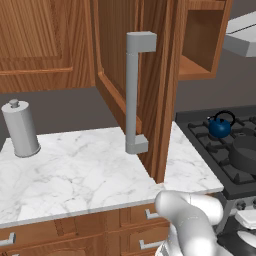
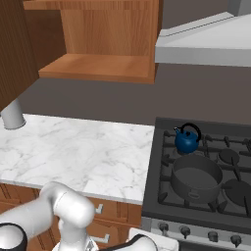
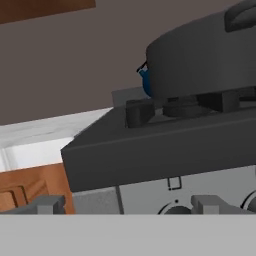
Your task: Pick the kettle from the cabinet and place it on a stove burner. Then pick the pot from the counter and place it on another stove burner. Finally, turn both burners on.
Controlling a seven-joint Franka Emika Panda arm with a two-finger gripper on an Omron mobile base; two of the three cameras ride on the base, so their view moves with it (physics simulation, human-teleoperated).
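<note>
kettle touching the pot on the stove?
Apart. In the right base view a strip of bare grate shows between the kettle on the rear burner and the pot in front.

Even, flat rendered light, soft faint shadows; no glare, hand view slightly soft, low resolution

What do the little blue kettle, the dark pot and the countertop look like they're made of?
Kettle: glossy blue, probably enamelled metal, judging by its shine.
Pot: matte dark grey, likely metal; no shine.
Counter: white with grey veining, looks like polished marble.
</note>
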